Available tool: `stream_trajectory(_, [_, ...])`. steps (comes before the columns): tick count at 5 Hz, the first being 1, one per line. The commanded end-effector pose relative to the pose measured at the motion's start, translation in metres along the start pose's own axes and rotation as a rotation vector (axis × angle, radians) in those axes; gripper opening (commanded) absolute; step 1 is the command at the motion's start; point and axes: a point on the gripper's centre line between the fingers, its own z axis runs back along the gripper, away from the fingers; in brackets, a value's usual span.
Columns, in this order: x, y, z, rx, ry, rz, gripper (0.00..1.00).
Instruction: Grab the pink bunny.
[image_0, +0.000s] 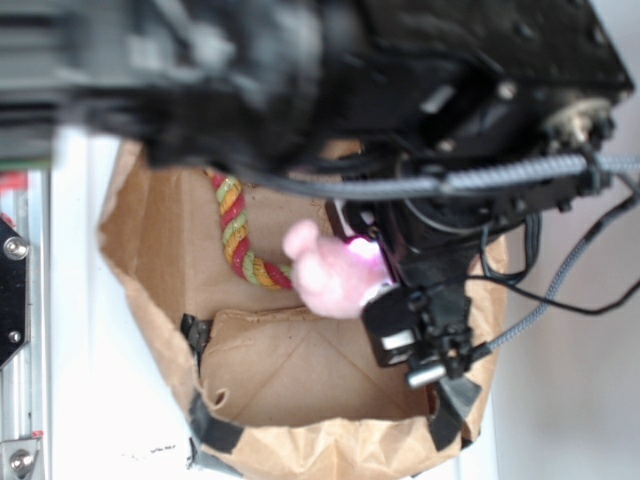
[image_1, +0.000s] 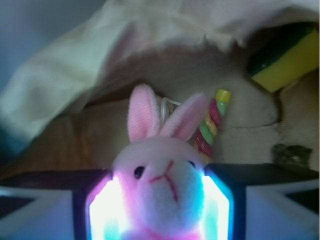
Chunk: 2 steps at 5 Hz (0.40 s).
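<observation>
The pink bunny fills the bottom middle of the wrist view, face toward the camera, ears upright. Both glowing pads of my gripper press on its sides, so the gripper is shut on it. In the exterior view the bunny is held at the gripper, above the open brown paper bag. The arm hides the bunny's right side there.
A multicoloured twisted rope toy lies in the bag, behind the bunny; it also shows in the wrist view. A yellow and green sponge lies at the upper right. Bag walls rise around. A metal rail stands at left.
</observation>
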Motion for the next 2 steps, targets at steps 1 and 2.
stream_trajectory(1, [-0.019,-0.012,0.054,0.078,-0.238,-0.186,0.0])
stream_trajectory(2, [-0.026,-0.013,0.066,0.084,-0.257,-0.198,0.0])
